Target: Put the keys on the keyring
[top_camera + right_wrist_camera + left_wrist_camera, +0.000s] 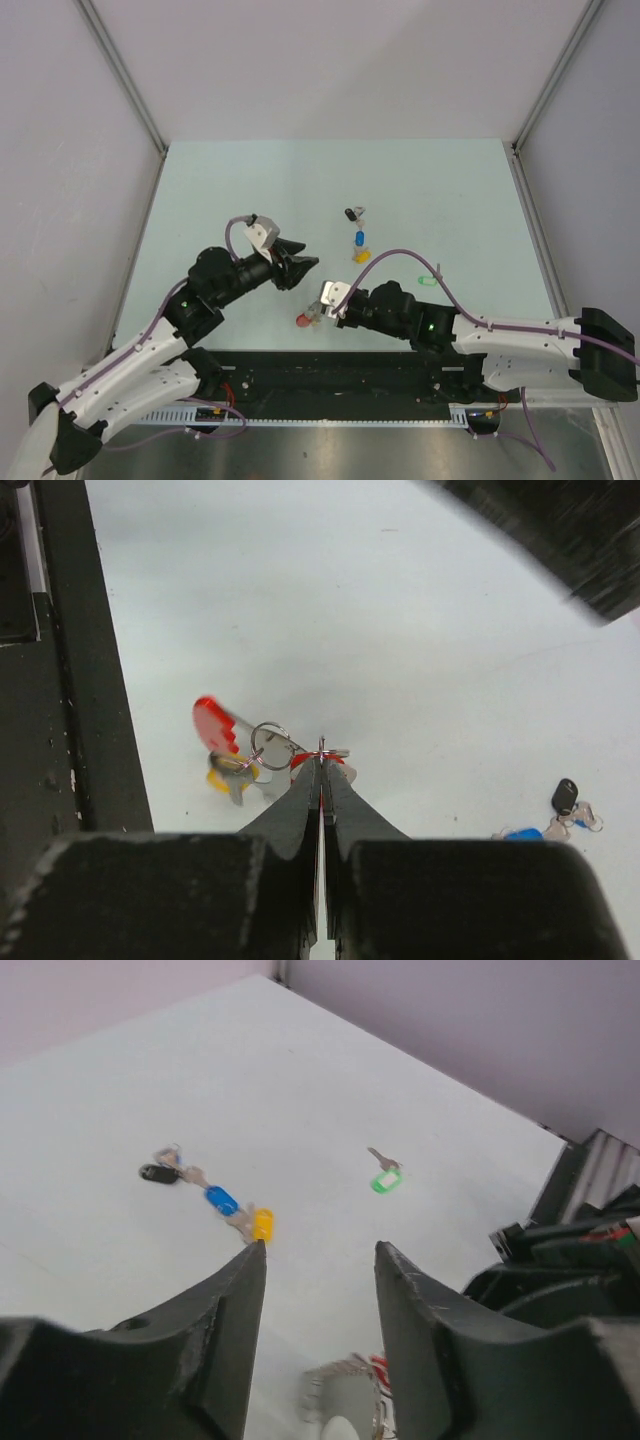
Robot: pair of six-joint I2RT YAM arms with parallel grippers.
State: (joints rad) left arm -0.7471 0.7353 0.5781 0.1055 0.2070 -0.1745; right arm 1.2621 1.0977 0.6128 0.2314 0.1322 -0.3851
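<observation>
Red and silver, the keyring [305,320] is up off the desk [250,180], close to the arms. The right fingers [322,770] are shut tight on a thin bit of it. It hangs over the desk, but I cannot tell how high. The left fingers [320,1260] are spread wide with nothing in them, near the ring on its far side.

The loose keys [360,240] lie further out. The black key [155,1173], blue key [220,1200] and yellow key [262,1225] sit close in a row, and the green key [385,1180] is off by itself.

Each key looks small, light and hard. The metal part is thin and flat on the desk, so it would likely slip. The plastic tag is fatter and less shiny, so it looks like the best place to pinch, and that leaves the hole end free. The ring is stiff, springy wire, and it may twist when held at only one spot
</observation>
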